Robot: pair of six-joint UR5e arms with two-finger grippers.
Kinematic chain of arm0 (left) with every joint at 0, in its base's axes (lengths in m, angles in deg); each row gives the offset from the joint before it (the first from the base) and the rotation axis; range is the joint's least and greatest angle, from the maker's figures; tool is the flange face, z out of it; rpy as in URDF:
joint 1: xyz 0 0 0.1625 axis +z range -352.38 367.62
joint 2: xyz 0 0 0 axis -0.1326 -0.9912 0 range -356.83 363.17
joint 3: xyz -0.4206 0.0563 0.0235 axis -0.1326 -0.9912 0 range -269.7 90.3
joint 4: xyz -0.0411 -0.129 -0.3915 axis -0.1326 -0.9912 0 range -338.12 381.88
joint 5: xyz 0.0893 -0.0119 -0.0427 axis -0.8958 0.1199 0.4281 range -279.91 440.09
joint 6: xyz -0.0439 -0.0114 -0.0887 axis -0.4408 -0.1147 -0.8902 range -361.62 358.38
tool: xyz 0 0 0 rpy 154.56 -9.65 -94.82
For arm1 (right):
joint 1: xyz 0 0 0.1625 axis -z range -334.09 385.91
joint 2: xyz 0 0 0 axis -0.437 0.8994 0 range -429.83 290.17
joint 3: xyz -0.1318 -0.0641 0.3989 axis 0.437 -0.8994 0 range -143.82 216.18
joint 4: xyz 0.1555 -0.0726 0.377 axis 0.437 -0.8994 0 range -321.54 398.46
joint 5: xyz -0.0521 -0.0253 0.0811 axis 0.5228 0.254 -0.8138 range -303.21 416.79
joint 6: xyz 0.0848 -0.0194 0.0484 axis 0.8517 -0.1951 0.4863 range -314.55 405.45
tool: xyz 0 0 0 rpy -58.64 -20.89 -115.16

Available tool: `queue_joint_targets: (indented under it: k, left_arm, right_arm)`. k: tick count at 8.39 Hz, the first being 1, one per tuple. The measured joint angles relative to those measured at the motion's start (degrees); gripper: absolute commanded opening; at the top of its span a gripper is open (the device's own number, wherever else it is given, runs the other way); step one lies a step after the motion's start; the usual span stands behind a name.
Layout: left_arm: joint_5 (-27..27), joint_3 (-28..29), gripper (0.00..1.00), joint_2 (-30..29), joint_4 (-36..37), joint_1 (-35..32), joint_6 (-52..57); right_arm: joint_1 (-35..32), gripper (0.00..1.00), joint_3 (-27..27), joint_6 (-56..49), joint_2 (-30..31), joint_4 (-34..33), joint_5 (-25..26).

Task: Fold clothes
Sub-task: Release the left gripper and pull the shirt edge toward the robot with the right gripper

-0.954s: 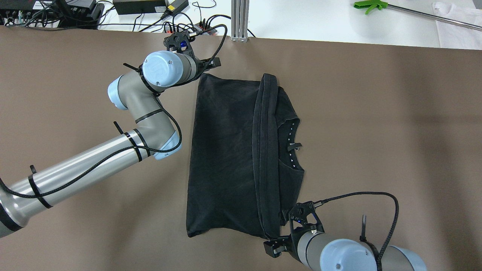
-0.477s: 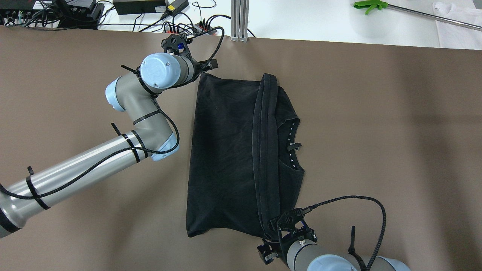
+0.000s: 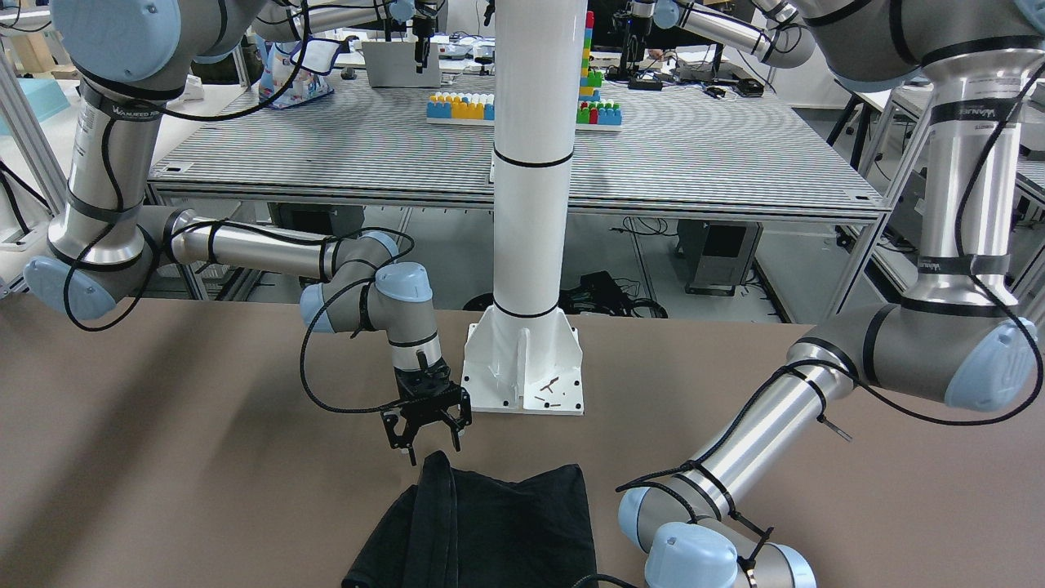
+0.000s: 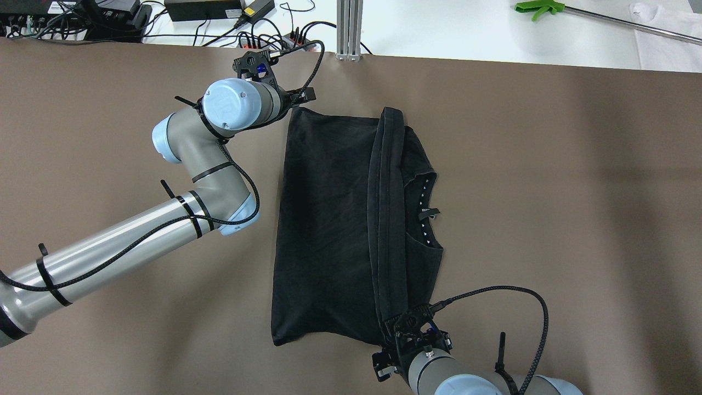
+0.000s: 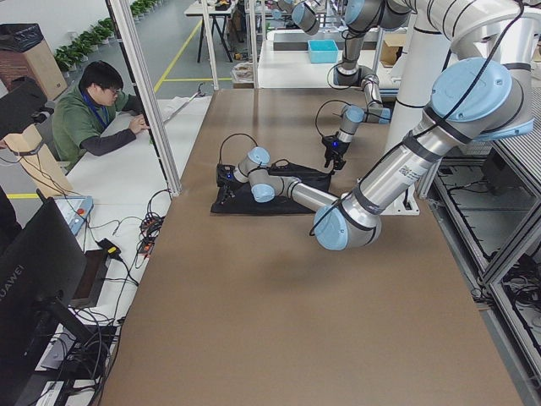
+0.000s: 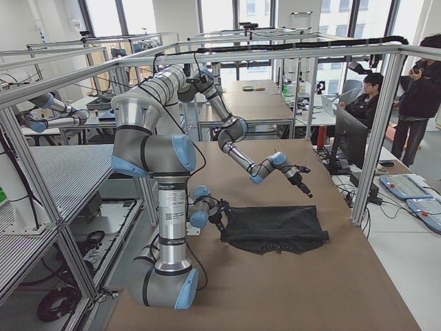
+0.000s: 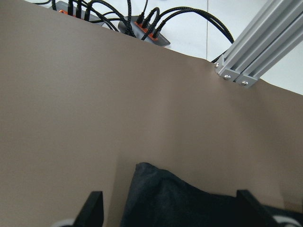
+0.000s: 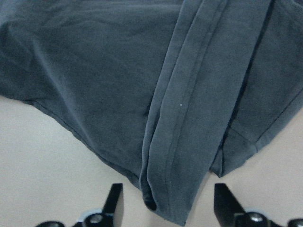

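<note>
Left gripper is hanging wide open at the far corner of the black shirt, right gripper, also spread, is straddling the folded hem's near end.

Overhead looks down from behind, front faces back across; both close wrist cameras share the cloth.

Brown matte tabletop. Bears: black soft fabric garment, folded, centre; white metal pillar base plate, twelve o'clock of garment, front-facing view.
</note>
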Motion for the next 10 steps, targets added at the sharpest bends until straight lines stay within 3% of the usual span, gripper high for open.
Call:
queue_joint_targets:
  k: [2,3,7,10]
  left_arm:
    - [0.05,0.00,1.00,-0.01,0.00,0.00,-0.04]
    - [0.07,0.00,1.00,-0.02,0.00,0.00,0.02]
    - [0.08,0.00,1.00,-0.03,0.03,0.00,0.23]
    - [0.08,0.00,1.00,-0.03,0.00,0.00,0.20]
  right_arm:
    - [0.36,0.03,-0.27,0.04,-0.03,0.00,0.62]
    - [0.51,0.00,-0.25,0.05,0.02,0.00,1.01]
    - [0.57,0.00,0.23,-0.09,0.79,0.64,1.20]
    - [-1.73,0.00,0.98,-1.16,3.17,4.81,0.44]
